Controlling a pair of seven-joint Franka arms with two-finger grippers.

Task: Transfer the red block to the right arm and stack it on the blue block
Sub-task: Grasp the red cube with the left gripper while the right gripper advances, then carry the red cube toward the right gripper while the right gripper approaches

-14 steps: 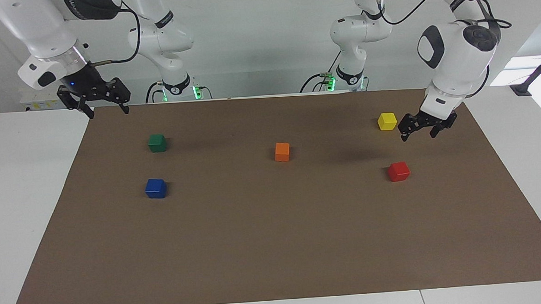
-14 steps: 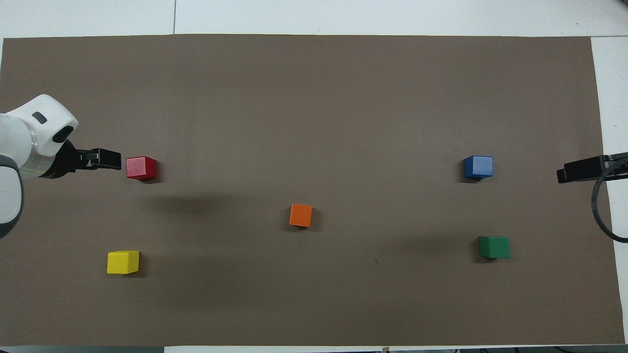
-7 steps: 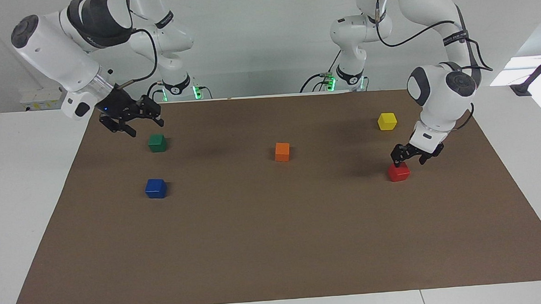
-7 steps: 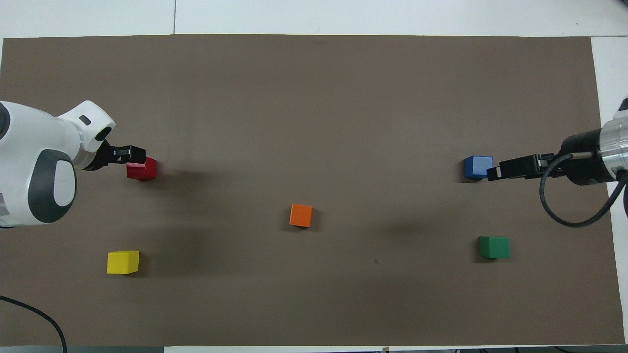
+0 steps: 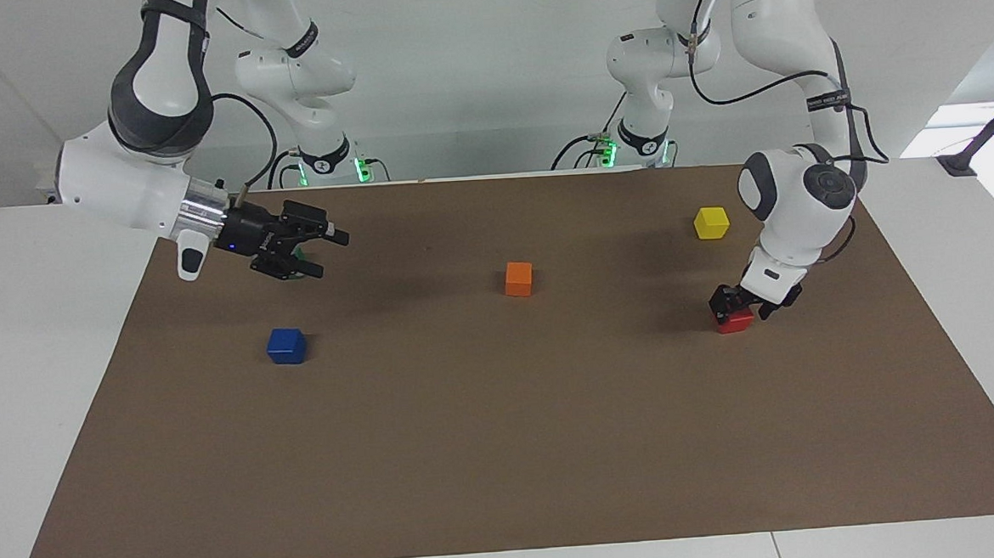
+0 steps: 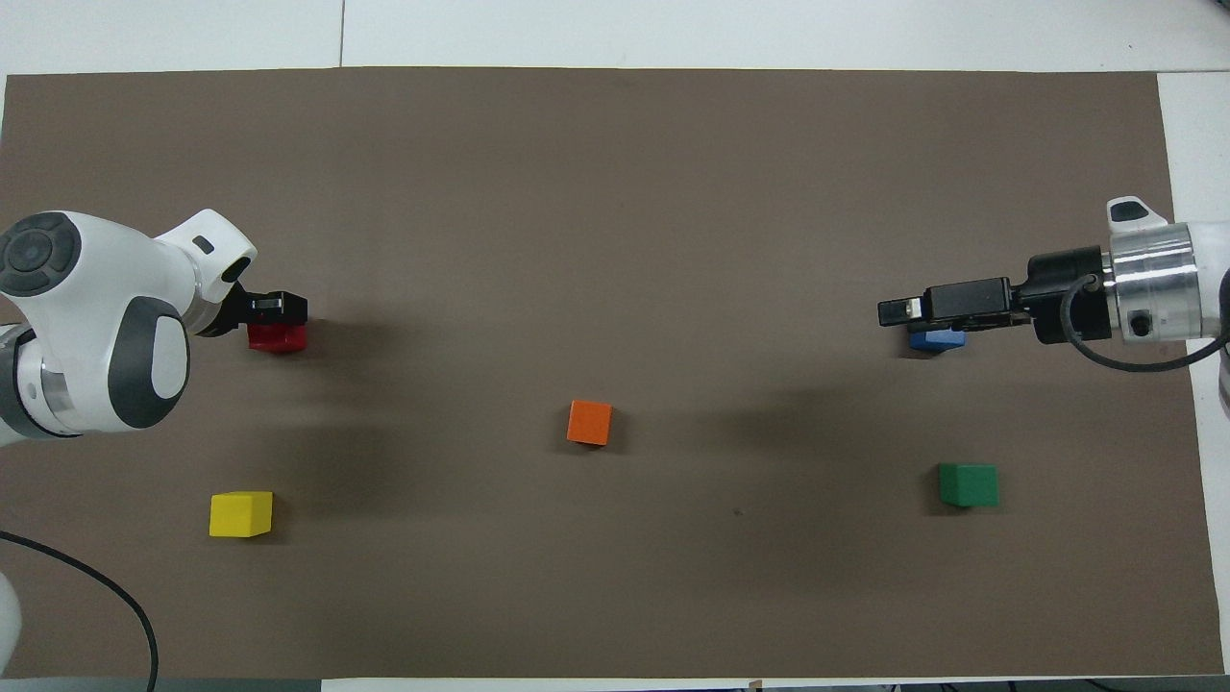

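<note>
Brown mat (image 5: 506,449) holds orange cube (image 5: 518,279) between both grippers' ends.

A brown mat (image 5: 506,449) covers the white worktop (image 5: 41,354). On the mat sit red (image 5: 734,322), blue (image 5: 286,345), green (image 6: 968,484), orange (image 5: 518,279) and yellow (image 5: 711,223) blocks.

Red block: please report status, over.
Left gripper down around red block, block on the mat. Right gripper open, raised over blue block. Blue block uncovered.

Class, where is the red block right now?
The red block sits on the brown mat toward the left arm's end, farther from the robots than the yellow block, with the left gripper lowered onto it.
</note>
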